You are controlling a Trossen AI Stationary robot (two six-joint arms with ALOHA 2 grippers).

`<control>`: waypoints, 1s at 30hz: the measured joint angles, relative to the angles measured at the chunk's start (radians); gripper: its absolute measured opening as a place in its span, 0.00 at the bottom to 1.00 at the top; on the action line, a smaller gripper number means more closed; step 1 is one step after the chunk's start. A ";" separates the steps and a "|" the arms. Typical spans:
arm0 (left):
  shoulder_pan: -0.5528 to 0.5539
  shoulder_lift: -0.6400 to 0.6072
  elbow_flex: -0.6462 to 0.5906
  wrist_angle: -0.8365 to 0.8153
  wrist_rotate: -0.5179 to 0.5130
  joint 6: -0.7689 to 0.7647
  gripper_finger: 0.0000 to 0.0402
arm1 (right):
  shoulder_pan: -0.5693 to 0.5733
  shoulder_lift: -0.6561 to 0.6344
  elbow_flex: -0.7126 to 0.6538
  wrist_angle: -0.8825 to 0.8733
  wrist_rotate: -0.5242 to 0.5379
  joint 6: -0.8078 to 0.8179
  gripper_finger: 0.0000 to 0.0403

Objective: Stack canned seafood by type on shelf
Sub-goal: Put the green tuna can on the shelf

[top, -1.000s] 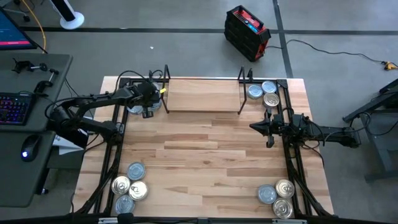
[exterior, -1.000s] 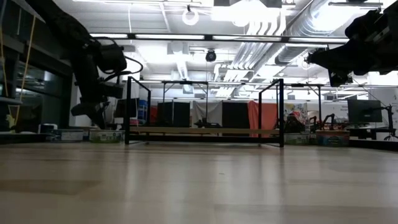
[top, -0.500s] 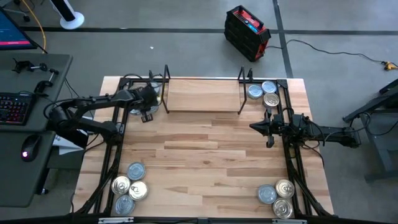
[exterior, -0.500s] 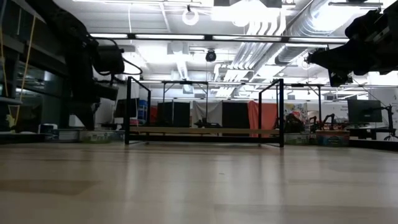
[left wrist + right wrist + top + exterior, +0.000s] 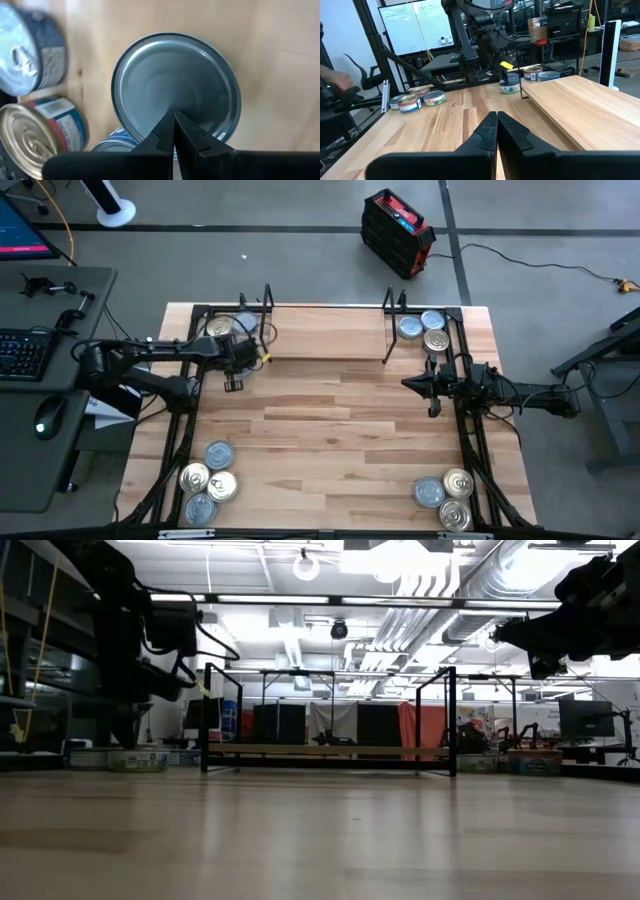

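Note:
The tins lie in four groups at the table's corners: far left [image 5: 219, 328], far right [image 5: 421, 330], near left [image 5: 207, 471], near right [image 5: 446, 497]. The shelf [image 5: 326, 332] is a light-wood board between black brackets at the far edge, and nothing lies on it. My left gripper [image 5: 237, 357] points down, shut, over a plain silver-blue tin [image 5: 175, 87] in the far-left group. That tin stands beside a blue-labelled tin [image 5: 114, 143]. My right gripper [image 5: 405, 383] is shut. It hovers level over the table's right side, pointing left. My left gripper [image 5: 174, 114] has its shut fingertips over the middle of the plain silver-blue tin's top face [image 5: 170, 75], coming from above. Whether the tips touch the tin, I cannot tell.
A silver-blue tin with a pull tab [image 5: 25, 50] and a gold-lidded tin [image 5: 30, 142] lie close beside the left gripper. The shelf's left bracket [image 5: 268, 308] stands just to its right. The black table frame [image 5: 190, 380] runs along both sides. The table's middle [image 5: 320, 430] is bare wood.
My left gripper has drawn back from beside the shelf's left bracket toward the table's near edge and a little to the left. This has uncovered a gold tin and a silver tin in the far-left corner.

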 joint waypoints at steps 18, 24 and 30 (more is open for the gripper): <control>-0.386 0.019 0.041 0.319 0.227 -0.034 0.00 | 0.000 0.000 0.000 0.000 0.000 0.000 0.00; -0.458 0.135 0.042 0.641 0.252 -0.044 0.00 | 0.000 0.000 0.000 0.000 0.000 0.000 0.00; -0.501 0.359 0.088 0.968 0.237 -0.071 0.00 | 0.000 0.000 0.000 0.000 0.000 0.000 0.00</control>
